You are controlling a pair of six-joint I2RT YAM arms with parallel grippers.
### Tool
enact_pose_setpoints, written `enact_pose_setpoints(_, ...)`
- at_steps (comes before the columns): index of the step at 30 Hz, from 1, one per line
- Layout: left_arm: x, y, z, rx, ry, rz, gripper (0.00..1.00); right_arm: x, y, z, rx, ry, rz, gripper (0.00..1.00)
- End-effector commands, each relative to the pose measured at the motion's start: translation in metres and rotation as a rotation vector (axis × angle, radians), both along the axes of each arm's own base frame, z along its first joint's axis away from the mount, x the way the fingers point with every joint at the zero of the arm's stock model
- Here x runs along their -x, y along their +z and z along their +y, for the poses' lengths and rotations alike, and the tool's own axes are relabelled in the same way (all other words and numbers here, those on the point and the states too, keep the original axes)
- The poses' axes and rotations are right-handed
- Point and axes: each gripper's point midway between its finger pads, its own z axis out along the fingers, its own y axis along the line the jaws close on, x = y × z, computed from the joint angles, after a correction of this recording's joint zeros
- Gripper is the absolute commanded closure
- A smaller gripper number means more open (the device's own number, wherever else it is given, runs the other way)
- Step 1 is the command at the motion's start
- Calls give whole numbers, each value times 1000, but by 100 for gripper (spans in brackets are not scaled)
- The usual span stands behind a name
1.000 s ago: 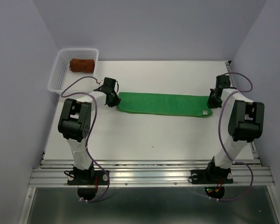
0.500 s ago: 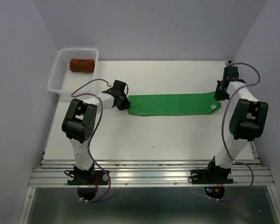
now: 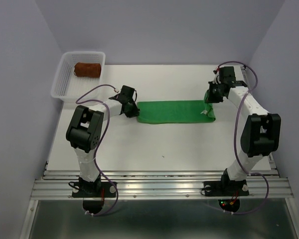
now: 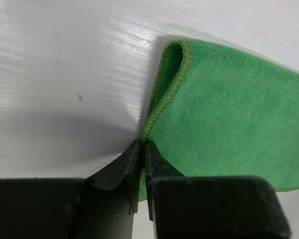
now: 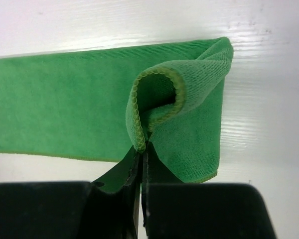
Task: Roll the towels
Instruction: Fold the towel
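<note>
Bright, even light falls from above. The white table (image 4: 50,74) shows streaky glare and a soft grey shadow near the black fingers (image 4: 114,174). The green towel (image 5: 65,99) looks sharp.

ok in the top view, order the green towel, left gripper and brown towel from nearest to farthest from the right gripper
1. green towel: right end pinched in the right gripper.
2. left gripper: at the towel's left end.
3. rust-brown towel: rolled, in the basket, far left.
</note>
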Motion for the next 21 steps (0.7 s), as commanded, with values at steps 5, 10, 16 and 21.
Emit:
enact_pose_setpoints(5, 0, 4, -5, 5, -28, -11, 81, -1, 31, 74, -157, 105, -50, 99)
enact_pose_setpoints(10, 1, 5, -5, 4, -32, -17, 81, 1, 43, 127, -282, 174, -60, 99)
enact_pose_setpoints(16, 2, 4, -5, 9, -40, -16, 81, 1, 51, 171, -378, 214, -57, 99)
enact_pose_setpoints(21, 3, 3, -5, 6, -46, -15, 81, 3, 49, 208, -388, 279, -40, 99)
